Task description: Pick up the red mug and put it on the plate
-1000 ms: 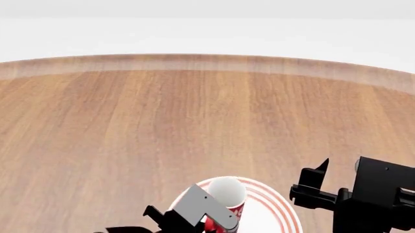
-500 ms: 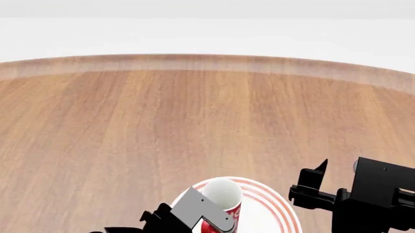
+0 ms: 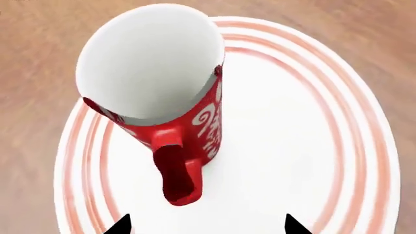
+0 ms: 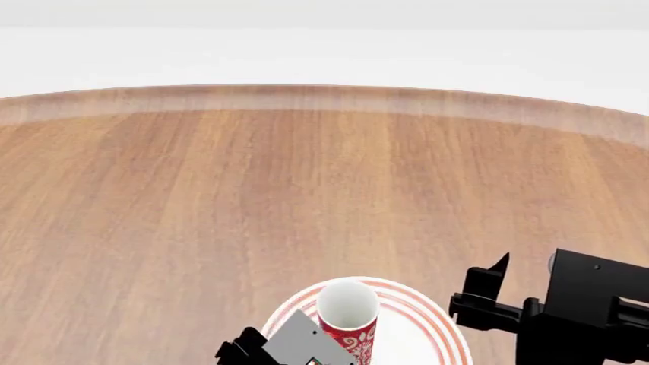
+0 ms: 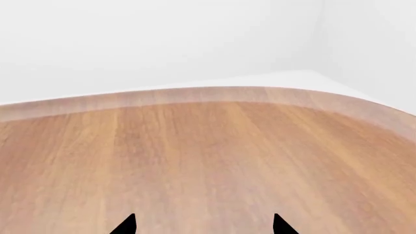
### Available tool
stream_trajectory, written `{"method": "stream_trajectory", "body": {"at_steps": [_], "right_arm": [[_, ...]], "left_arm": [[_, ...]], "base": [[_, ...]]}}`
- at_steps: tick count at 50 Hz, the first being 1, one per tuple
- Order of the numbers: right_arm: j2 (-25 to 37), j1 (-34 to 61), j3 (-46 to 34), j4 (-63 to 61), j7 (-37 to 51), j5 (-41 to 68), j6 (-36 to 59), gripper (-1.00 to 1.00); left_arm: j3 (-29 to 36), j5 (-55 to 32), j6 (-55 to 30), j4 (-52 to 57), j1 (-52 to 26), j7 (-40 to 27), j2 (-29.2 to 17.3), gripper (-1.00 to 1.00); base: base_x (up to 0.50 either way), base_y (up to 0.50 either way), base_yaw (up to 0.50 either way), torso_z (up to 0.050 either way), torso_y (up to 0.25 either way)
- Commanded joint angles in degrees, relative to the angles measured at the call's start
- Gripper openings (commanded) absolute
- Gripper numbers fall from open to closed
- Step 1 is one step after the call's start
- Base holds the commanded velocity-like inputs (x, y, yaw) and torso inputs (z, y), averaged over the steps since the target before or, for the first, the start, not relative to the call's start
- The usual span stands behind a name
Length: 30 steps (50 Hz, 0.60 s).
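Though seemingly finished: red mug [image 3: 156, 83] upright on the plate [image 3: 305, 146] near the bench [image 4: 304, 198] front edge, handle toward left claw [image 3: 204, 225], spread and clear of it. Right claw [image 5: 201, 225] spread, idle beside. Left: only backing off.

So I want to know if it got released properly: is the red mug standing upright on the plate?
Upright: the red mug stands on the plate, its open mouth facing up, with the left end effector open and clear of it.
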Motion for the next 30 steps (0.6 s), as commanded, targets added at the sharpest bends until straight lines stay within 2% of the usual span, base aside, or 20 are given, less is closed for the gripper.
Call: {"method": "stream_trajectory", "body": {"at_steps": [1,4,5,9,14,17,19,20,21,23,24,26,30], "right_arm": [[-0.05,0.21,-0.45,0.61,0.15,0.0,-0.16,1.0],[-0.05,0.23,-0.53,0.5,0.25,0.03,-0.09,1.0],[-0.11,0.26,-0.68,0.19,0.39,0.01,0.13,1.0],[-0.25,0.5,-1.07,0.41,0.41,-0.06,0.06,1.0],[-0.27,0.59,-1.4,0.21,0.55,-0.07,0.24,1.0],[-0.19,0.65,-1.48,0.26,0.44,0.0,0.14,1.0],[-0.14,0.39,-1.74,-0.06,-0.71,0.54,-0.6,1.0],[-0.12,0.09,-1.86,-0.59,-1.38,0.76,-1.49,1.0],[0.0,-0.25,-2.36,-1.92,-1.44,0.63,-1.41,1.0],[-0.05,-0.13,-2.57,-2.4,-1.2,0.6,-1.04,1.0],[-0.01,0.06,-2.92,-2.7,-1.03,0.37,-0.8,1.0],[0.05,0.07,-3.06,-3.26,-1.13,0.5,-0.73,1.0],[0.33,-0.2,-3.99,-4.57,-1.56,0.19,-1.31,1.0]], "left_arm": [[0.81,-0.53,-2.49,18.4,0.79,-8.5,-10.01,1.0],[0.46,-1.52,-3.07,19.97,0.77,-8.85,-11.0,1.0],[0.57,-1.65,-3.37,24.3,0.7,-10.69,-13.69,1.0],[-0.09,-1.71,-2.71,28.88,0.38,-12.4,-16.62,1.0],[-0.79,-1.33,-1.3,31.82,0.16,-12.45,-18.46,1.0],[-2.32,-1.14,1.48,35.6,-0.07,-11.3,-21.2,1.0],[-3.78,0.91,3.91,38.3,-0.89,-14.0,-23.4,1.0],[-4.9,-0.16,5.78,38.01,-0.64,-10.5,-23.86,1.0],[-6.16,0.98,6.94,38.78,-1.13,-14.14,-24.69,1.0],[-7.01,2.49,9.12,40.31,-0.99,-15.11,-25.69,1.0],[-9.52,-0.51,10.84,40.41,-0.62,-14.86,-26.37,1.0],[-10.8,-0.56,12.77,41.1,-0.34,-14.97,-26.99,1.0],[-14.29,-1.52,15.97,40.25,0.08,-19.03,-27.48,1.0]], "base": [[0.0,0.0,0.0,0.0,0.0],[0.0,0.0,0.0,0.0,0.0],[0.0,0.0,0.0,0.0,0.0],[0.0,0.0,0.0,0.0,0.0],[0.0,0.0,0.0,0.0,0.0],[0.0,0.0,0.0,0.0,0.0],[0.0,0.0,0.0,0.0,0.0],[0.0,0.0,0.0,0.0,0.0],[0.0,0.0,0.0,0.0,0.0],[0.0,0.0,0.0,0.0,0.0],[0.0,0.0,0.0,0.0,0.0],[0.0,0.0,0.0,0.0,0.0],[0.0,0.0,0.0,0.0,0.0]]}}
